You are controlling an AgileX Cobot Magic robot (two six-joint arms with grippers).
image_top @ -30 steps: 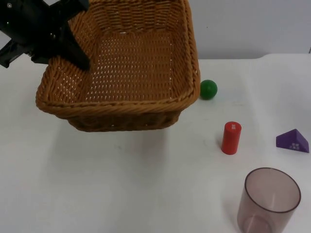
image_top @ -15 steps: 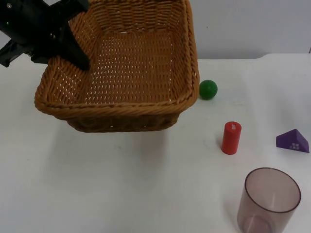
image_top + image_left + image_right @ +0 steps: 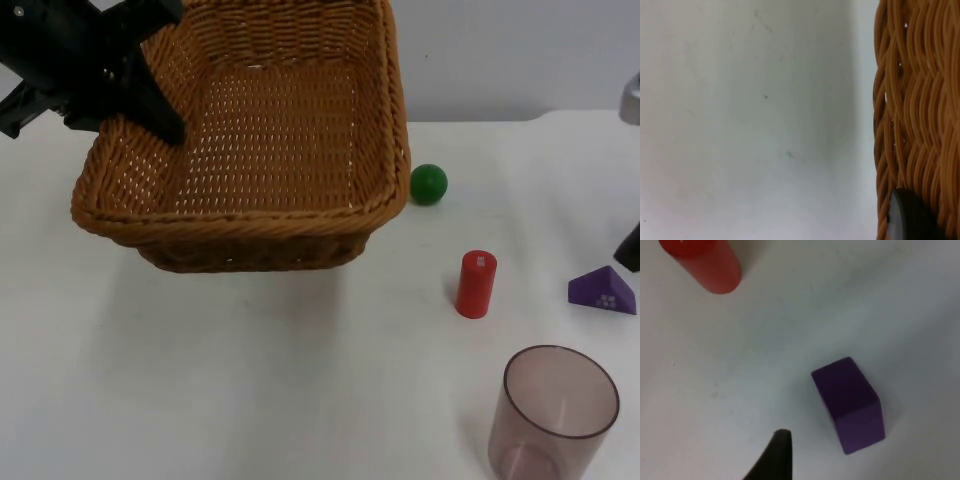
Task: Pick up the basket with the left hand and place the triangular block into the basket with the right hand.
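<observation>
From the top view, the left gripper (image 3: 165,125) is clamped on the left rim of the brown woven wicker basket (image 3: 260,140), held above the white table (image 3: 250,370). Right of the basket lie a small green ball (image 3: 429,184), a red cylinder (image 3: 476,284), the purple triangular block (image 3: 602,291) and a translucent plastic cup (image 3: 553,413). The right gripper (image 3: 630,247) is just above the block.

In the left wrist view, a black fingertip (image 3: 910,220) presses the basket's weave (image 3: 915,110).

In the right wrist view, one fingertip (image 3: 772,457) sits near the block (image 3: 850,402); whether the right gripper is spread or closed I cannot tell.

Lab bench: bare white table (image 3: 250,400), grey partition wall (image 3: 500,50).
</observation>
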